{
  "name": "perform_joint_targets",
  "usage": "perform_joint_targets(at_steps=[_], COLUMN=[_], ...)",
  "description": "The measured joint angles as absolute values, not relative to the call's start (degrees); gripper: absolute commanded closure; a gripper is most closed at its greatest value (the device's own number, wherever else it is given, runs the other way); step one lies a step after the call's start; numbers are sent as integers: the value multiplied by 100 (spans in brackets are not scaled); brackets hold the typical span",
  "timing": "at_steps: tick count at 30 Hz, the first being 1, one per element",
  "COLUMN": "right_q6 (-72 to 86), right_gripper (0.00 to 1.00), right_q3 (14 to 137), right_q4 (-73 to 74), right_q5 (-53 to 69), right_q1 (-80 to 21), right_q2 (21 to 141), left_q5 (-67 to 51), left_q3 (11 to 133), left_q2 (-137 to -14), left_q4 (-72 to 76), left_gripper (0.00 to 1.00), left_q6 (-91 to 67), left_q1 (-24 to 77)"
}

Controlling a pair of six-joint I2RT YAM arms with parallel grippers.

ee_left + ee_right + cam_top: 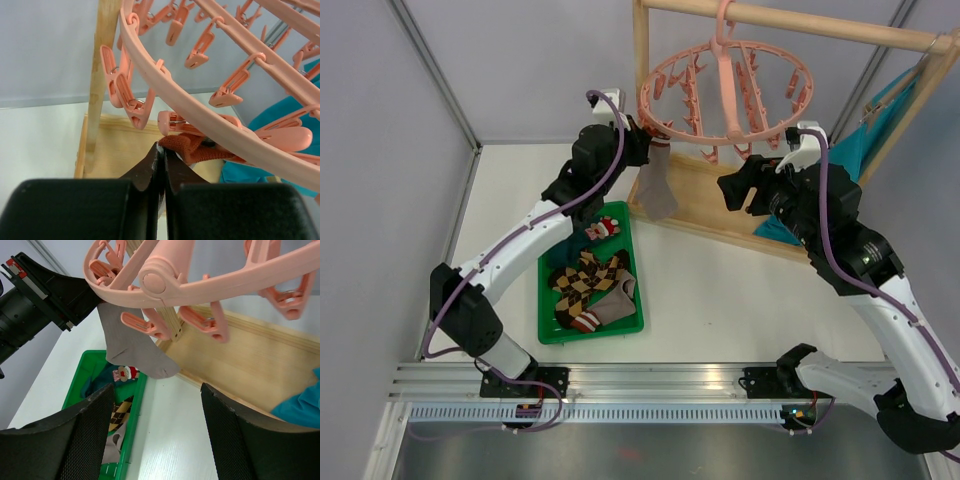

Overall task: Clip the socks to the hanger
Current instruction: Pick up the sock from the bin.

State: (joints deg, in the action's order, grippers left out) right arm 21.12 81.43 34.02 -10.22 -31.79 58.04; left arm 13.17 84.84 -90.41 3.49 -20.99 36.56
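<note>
Grey fabric sock [658, 190] with an orange-red cuff hangs from the left rim of the pink plastic round peg hanger [727, 90], cuff up against a peg, toe down over the wooden rail frame [800, 20]. The hanger hooks on that frame's top bar, at the desk's far edge.

Your left gripper [645, 140] is right at the cuff, fingers pressed together; can't tell if any fabric is pinched between them. Your right gripper [735, 190] hovers under the hanger's right side, fingers spread, nothing between.

Green plastic tray [542, 300] sits on the desk's left half. It holds the brown-black argyle sock [585, 280], grey-brown sock with striped cuff [605, 310] and dark teal sock with red-white motif [602, 228]. Bright teal cloth [880, 125] hangs at the frame's right end.
</note>
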Motion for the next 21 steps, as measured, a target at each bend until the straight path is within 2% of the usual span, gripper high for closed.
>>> perform_joint_targets(at_steps=[1, 3, 4, 7, 10, 21], right_q6=[2099, 2078, 2069, 2029, 1992, 1905], right_gripper=[23, 23, 23, 22, 22, 22], right_q3=[8108, 8047, 8014, 7950, 7920, 7728], right_q4=[3391, 3387, 3389, 3391, 3393, 3430], right_q5=[-1007, -980, -974, -976, -982, -1105], right_q1=[-3179, -3179, -3179, -3179, -3179, -3179], right_q2=[5789, 5763, 5747, 5714, 5682, 5542], left_q5=[1260, 1122, 1035, 845, 674, 746], left_q3=[8484, 8484, 8477, 8396, 8178, 6440], left_q2=[-9039, -9039, -9039, -9011, -8886, -7288], left_q4=[333, 276, 257, 228, 185, -690], left_gripper=[81, 74, 66, 51, 40, 43], left_q6=[-2119, -2158, -2171, -2233, -2290, -2425], left_q1=[3649, 3638, 3632, 3605, 3597, 3715])
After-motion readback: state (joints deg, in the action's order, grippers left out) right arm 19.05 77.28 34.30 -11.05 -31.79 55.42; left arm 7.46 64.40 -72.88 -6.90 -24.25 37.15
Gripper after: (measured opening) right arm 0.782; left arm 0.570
